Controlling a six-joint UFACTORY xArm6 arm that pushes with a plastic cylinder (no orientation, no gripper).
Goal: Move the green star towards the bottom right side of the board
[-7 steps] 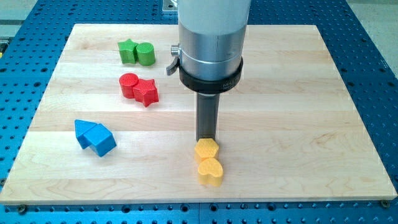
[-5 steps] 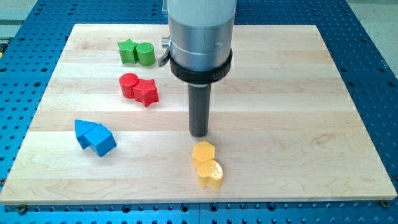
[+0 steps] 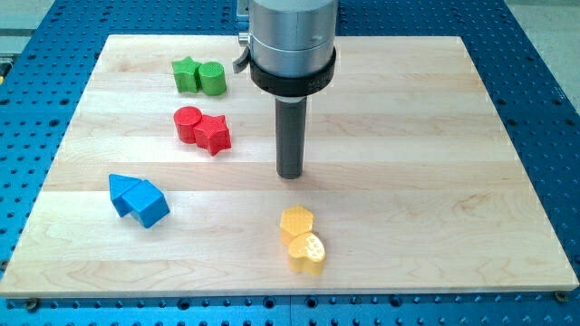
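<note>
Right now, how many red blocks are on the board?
2, touching each other at the view's upper left: a red cylinder and, on its right, a red star. The arm could hide others.

You see a pale, smooth wooden board (image 3: 435, 136), matt plastic-looking blocks, and brushed metal housing (image 3: 292, 27) above my tip (image 3: 290, 175).

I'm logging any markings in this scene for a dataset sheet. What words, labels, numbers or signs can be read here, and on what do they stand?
No legible text anywhere in the view.
Black collar on the arm: faint marks on its front, too small and blurred to read.
Wooden board, green star, and the other blocks: plain, no lettering or signs.
My tip: unmarked, apart from every block.
</note>
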